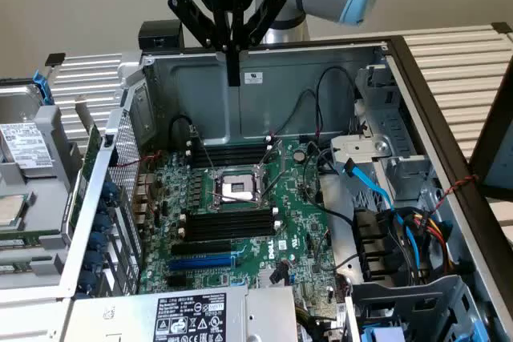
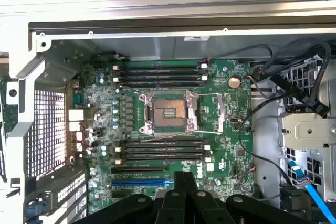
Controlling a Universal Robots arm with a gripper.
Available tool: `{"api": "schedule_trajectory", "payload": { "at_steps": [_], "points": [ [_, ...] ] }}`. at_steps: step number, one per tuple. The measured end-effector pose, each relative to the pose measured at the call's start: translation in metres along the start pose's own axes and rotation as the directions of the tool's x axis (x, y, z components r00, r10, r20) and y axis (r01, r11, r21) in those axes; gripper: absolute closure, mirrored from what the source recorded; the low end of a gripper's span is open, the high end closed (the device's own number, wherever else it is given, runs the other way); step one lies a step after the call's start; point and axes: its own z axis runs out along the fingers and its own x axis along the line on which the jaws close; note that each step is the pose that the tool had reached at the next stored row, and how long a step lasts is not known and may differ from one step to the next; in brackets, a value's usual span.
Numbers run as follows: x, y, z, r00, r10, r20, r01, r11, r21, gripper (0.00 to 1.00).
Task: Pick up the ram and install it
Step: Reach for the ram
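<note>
black claw (image 1: 233,79) clenched empty above open steel case (image 1: 321,70). glossy green motherboard (image 1: 296,222) below, ribbed with long black slots (image 1: 228,224).

One motherboard (image 2: 227,103), one socket (image 2: 168,112), perhaps eight slots (image 2: 160,70)

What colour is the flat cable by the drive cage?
Blue; the flat cable shows best in the exterior view.

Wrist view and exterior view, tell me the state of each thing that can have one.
gripper: shut, hovering over the open case, nothing visible in it.
computer case: open, side panel off.
processor socket: uncovered, no cooler on it.
upper memory slots: empty.
lower memory slots: empty.
blue expansion slot: empty.
</note>
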Motion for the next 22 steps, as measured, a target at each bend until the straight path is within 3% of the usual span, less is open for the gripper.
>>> {"api": "schedule_trajectory", "payload": {
  "at_steps": [15,18,20,21,22],
  "points": [
    [0.001,-0.0001,-0.0001,1.0000,0.000,-0.0011,0.000,1.0000,0.0003,0.89],
    [0.012,-0.0008,-0.0003,1.0000,0.000,-0.0067,0.000,1.0000,0.0000,0.89],
    [0.022,-0.0012,-0.0005,1.0000,0.000,-0.0092,0.000,1.0000,-0.0002,0.76],
    [0.026,-0.0014,-0.0006,0.9999,0.000,-0.0103,0.000,1.0000,-0.0002,0.76],
    [0.030,-0.0015,-0.0007,0.9999,0.001,-0.0112,-0.001,1.0000,-0.0002,0.70]
  ]
}}
